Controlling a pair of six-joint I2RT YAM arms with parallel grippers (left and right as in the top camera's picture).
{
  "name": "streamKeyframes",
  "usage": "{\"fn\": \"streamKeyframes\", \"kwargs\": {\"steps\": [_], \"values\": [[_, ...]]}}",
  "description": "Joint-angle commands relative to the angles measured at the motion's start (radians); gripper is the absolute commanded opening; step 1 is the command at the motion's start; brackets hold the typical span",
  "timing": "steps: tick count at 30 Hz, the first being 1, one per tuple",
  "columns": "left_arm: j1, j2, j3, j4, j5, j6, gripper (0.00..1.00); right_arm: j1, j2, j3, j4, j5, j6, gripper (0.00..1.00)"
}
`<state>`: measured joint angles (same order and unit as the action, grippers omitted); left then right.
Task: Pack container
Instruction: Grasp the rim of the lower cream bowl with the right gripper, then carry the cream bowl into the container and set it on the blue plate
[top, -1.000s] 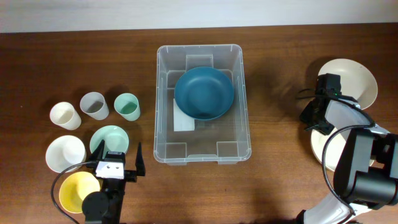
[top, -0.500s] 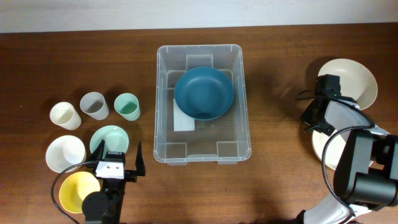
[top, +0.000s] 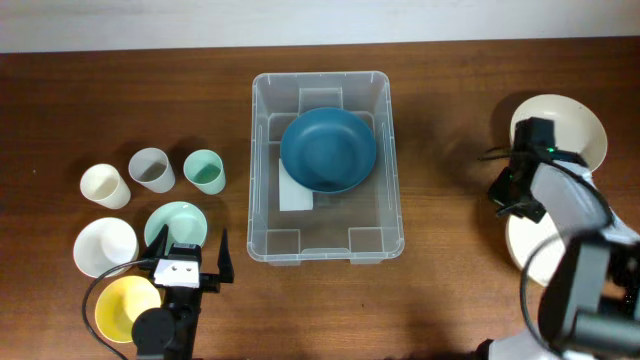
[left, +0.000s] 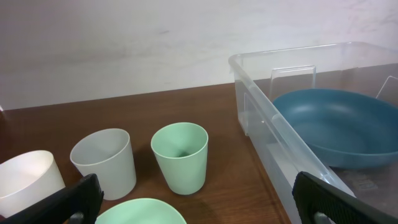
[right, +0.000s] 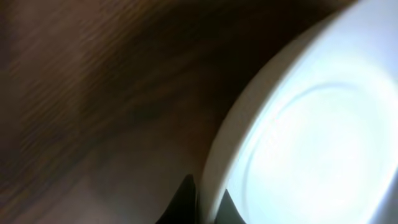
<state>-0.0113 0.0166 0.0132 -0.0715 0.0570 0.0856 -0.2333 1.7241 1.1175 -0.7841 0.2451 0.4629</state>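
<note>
Container (top: 252, 150) at centre of overhead frame, upright on the wooden table (top: 450, 290), top open. Blue bowl (top: 328, 150) inside, sitting in the upper half. White label (top: 292, 195) on the floor, partly under the bowl's lower-left edge. Lower half bare.

Left gripper (top: 192, 240) at bottom left of overhead, fingers spread as wide as they go, nothing between them. Parked just right of the yellow bowl (top: 122, 305), tips over the mint bowl (top: 172, 222).

Right gripper (right: 206, 198) at right edge of overhead, pinched tight on the rim of a white dish (right: 298, 124). Clear in the wrist view, blurry otherwise. Two pale dishes there from above: cream bowl (top: 575, 125) upper right, white plate (top: 518, 240) below it, half hidden by the arm. The lower one is gripped.

Left of container, well apart from it: white cup (top: 105, 186), grey cup (top: 151, 169), mint cup (top: 204, 171) in a row, white bowl (top: 103, 245) below.
</note>
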Motion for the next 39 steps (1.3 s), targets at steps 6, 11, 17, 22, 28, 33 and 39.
{"fn": "streamKeyframes", "kwargs": {"steps": [6, 11, 17, 22, 28, 33, 39], "values": [[-0.001, -0.003, -0.004, -0.004, 0.018, 0.005, 1.0, 0.064, -0.338, 0.114, -0.011, -0.292, -0.37, 0.04], [-0.001, -0.003, -0.004, -0.004, 0.018, 0.005, 1.0, 0.238, -0.375, 0.19, -0.037, -0.373, -0.603, 0.04], [-0.001, -0.003, -0.004, -0.004, 0.018, 0.005, 1.0, 0.526, -0.373, 0.275, -0.023, -0.365, -0.945, 0.04], [-0.001, -0.003, -0.004, -0.004, 0.018, 0.005, 1.0, 0.671, -0.357, 0.276, 0.088, -0.36, -1.083, 0.04], [-0.001, -0.003, -0.004, -0.004, 0.018, 0.005, 1.0, 0.715, -0.252, 0.372, 0.109, -0.361, -1.084, 0.04], [-0.001, -0.003, -0.004, -0.004, 0.018, 0.005, 1.0, 0.72, -0.111, 0.579, 0.005, -0.384, -1.108, 0.04], [-0.001, -0.003, -0.004, -0.004, 0.018, 0.005, 1.0, 0.74, 0.061, 0.709, -0.116, -0.409, -1.167, 0.04]]}}
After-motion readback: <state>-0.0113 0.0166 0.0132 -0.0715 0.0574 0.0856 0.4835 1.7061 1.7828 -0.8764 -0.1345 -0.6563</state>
